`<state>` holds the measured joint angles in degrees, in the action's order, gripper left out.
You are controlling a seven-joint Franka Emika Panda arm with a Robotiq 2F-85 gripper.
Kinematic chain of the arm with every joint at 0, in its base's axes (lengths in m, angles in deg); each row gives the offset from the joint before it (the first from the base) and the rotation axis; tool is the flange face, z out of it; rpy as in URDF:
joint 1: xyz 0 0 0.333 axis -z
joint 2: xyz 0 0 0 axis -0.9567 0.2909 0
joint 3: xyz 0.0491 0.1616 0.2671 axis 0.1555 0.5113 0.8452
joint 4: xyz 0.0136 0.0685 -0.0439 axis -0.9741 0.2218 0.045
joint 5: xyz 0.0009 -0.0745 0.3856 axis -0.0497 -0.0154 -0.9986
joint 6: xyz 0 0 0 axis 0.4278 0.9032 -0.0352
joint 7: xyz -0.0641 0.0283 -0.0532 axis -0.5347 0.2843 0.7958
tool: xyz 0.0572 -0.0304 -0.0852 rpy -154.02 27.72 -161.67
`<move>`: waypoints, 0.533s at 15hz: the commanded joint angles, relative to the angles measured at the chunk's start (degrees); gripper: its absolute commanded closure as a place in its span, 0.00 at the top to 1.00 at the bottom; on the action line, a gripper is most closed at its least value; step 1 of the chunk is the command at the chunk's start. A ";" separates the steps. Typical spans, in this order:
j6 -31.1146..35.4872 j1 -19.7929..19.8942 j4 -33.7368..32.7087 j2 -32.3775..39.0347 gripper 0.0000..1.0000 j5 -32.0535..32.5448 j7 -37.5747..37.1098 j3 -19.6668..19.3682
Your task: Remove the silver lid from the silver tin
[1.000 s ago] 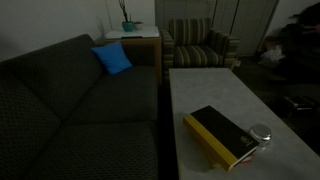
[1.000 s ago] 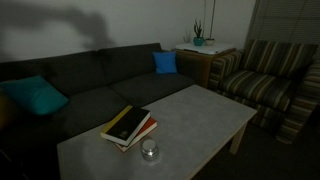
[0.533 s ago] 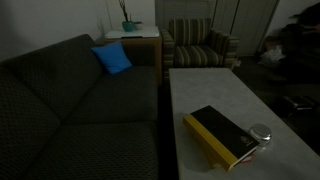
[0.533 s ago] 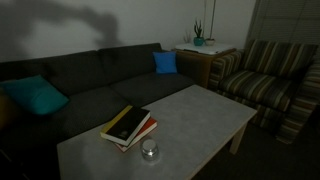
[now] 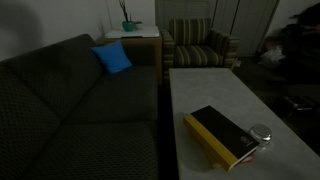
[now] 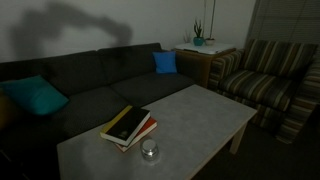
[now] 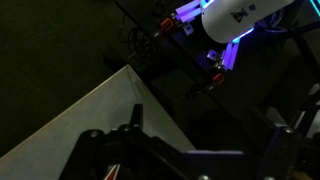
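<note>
The silver tin stands on the pale table beside the black-and-yellow book, near the table's end. The silver lid sits on top of it. Both show in both exterior views, tin and lid beside the book. The arm is outside both exterior views; only its shadow falls on the wall. In the wrist view my gripper has its fingers wide apart with nothing between them, above the table's edge. Neither tin nor lid shows there.
A dark sofa with a blue cushion runs along the table. A striped armchair and a side table with a plant stand beyond. The wrist view shows dark floor and lit equipment.
The arm's shadow on the wall has spread to the right. The tin, lid and book have not moved.
</note>
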<state>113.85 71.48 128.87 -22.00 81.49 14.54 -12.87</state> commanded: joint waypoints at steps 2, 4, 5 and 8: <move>-0.69 2.83 -1.22 1.03 1.00 0.35 0.29 2.82; -1.03 2.82 -1.66 0.97 1.00 0.35 0.36 2.84; -0.16 2.63 -1.43 1.16 1.00 0.02 -1.19 3.12; 3.22 2.61 -1.04 2.58 1.00 -1.75 -6.48 4.56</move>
<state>114.09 72.72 127.46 -20.77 81.16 11.99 -10.61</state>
